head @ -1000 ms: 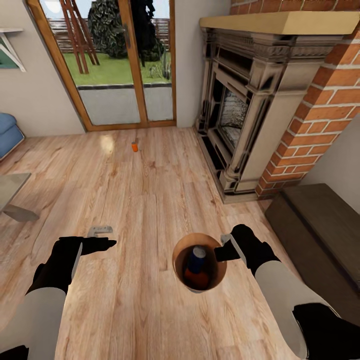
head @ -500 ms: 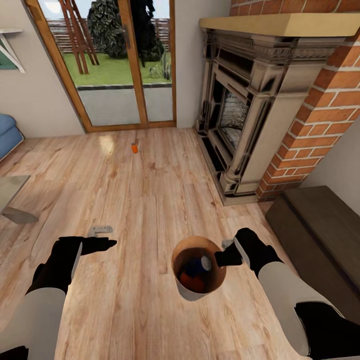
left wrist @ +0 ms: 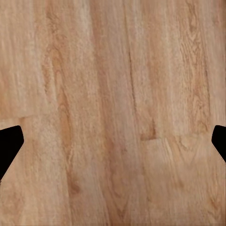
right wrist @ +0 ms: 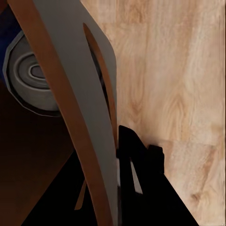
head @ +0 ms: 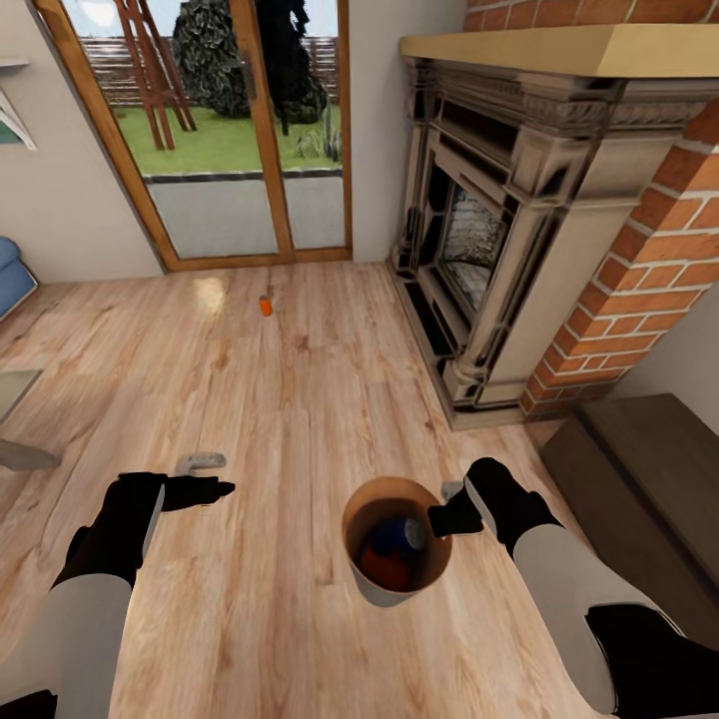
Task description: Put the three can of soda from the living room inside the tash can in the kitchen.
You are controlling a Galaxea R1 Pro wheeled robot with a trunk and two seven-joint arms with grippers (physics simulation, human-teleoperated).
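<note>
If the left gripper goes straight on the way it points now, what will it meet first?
Probably just the bare wood floor: the left gripper, with its jaws wide apart, looks straight down at the planks with nothing between, though the depth is hard to judge.

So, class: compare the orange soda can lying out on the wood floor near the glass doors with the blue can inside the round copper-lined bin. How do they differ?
The orange floor can sits alone on bare planks near the doors; the blue bin can lies tipped inside the copper-lined bin. The floor can is far from both arms; the bin can is beside the right gripper, which pinches the rim. Their bodies differ in colour.
</note>
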